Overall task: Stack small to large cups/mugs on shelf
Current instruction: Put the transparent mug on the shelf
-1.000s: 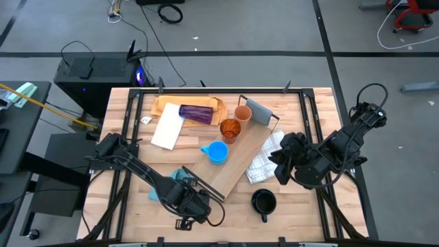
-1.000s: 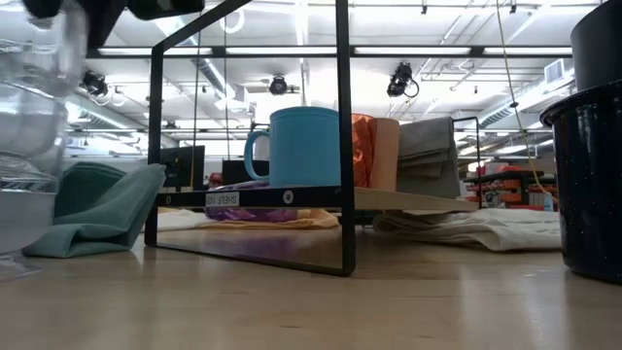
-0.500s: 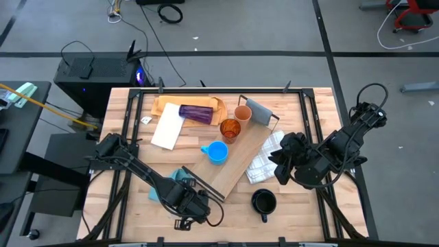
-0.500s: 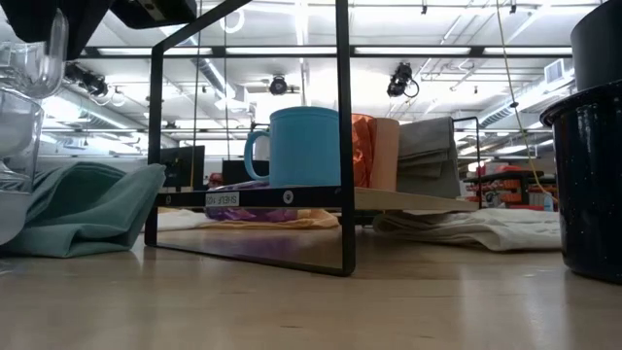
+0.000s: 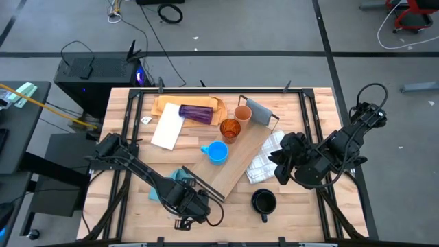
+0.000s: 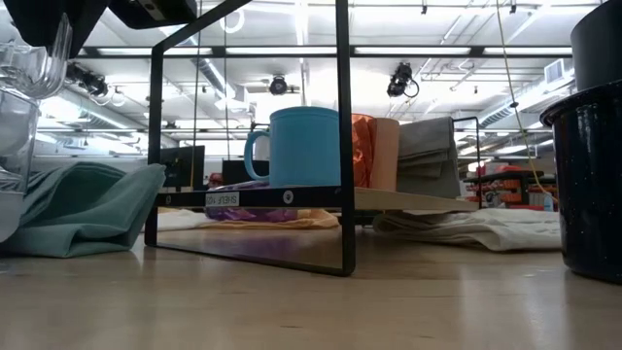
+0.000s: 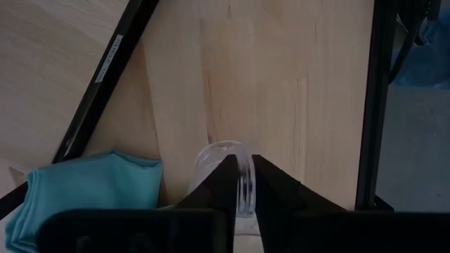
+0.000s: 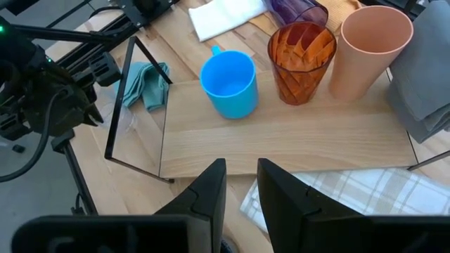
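Note:
My left gripper (image 7: 241,172) points straight down at the table's near left and is shut on a clear cup (image 7: 219,158), which also shows at the low view's left edge (image 6: 17,117). The shelf (image 5: 240,165), a light-wood board, lies slanted in the table's middle. On it stand a light blue mug (image 5: 217,152), an amber cup (image 5: 230,128) and a tan cup (image 5: 243,112). A purple tumbler (image 5: 197,112) lies on its side on a tan-orange cloth. A black mug (image 5: 263,202) stands near the front edge. My right gripper (image 8: 241,172) hovers over the table's right side, slightly open, with nothing between its fingers. My left gripper pinches the clear cup's wall at the rim (image 7: 245,188) between its two fingers. One finger seems to be inside the cup and one outside. The fingers come from above, pointing down. The cup stands about upright below them; whether its base rests on the table I cannot tell.
A teal cloth (image 5: 175,180) lies bunched right beside the clear cup. A white checked cloth (image 5: 264,163) lies under my right gripper. A white sheet (image 5: 167,127) lies at the far left. The shelf's black end frames stand up from the board, one with a grey cloth draped over it.
My left gripper has closed in on the clear cup's rim without moving away. In the low view the cup has shifted toward the picture's left edge and shows less of itself than a second ago. My right arm has kept still.

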Robot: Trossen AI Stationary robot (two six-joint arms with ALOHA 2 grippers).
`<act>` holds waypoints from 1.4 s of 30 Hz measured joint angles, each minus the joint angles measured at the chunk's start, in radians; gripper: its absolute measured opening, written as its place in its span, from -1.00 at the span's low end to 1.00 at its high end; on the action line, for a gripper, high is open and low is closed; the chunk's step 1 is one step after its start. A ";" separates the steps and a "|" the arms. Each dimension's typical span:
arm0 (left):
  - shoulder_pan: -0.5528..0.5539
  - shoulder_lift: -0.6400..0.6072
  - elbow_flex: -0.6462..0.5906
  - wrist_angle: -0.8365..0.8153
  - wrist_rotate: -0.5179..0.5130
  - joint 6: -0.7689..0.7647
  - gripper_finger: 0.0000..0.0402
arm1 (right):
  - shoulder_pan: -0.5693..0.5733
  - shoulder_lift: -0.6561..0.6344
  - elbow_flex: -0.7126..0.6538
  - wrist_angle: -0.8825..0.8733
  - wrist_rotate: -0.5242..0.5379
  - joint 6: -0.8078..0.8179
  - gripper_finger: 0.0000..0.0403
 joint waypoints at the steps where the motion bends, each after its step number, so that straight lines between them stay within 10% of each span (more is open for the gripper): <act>1: 0.000 0.000 0.000 -0.001 0.002 -0.001 -0.81 | 0.000 0.000 0.000 0.000 0.000 0.000 -0.56; 42: 0.018 -0.033 0.211 -0.229 -0.023 0.009 -0.83 | -0.026 0.000 0.000 -0.012 0.000 -0.027 -0.56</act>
